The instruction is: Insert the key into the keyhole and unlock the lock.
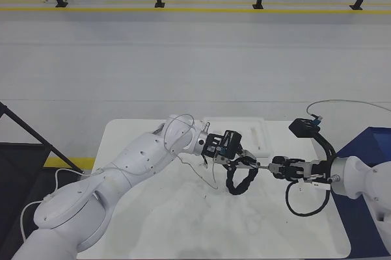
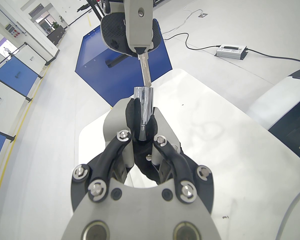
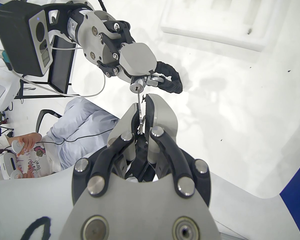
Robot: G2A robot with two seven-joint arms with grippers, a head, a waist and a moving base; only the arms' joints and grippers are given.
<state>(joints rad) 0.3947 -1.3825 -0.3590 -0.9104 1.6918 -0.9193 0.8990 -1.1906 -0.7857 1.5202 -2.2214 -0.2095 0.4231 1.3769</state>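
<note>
White table on pale floor; key touches lock.

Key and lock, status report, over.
Left gripper shut on lock. Right gripper shut on key. Key tip at keyhole, blade mostly out. Black cable loop clear of key.

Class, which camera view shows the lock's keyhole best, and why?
Right wrist view: the keyhole faces the camera, with the key tip at it. Left wrist view shows the cylinder from behind; top view shows it side-on.
</note>
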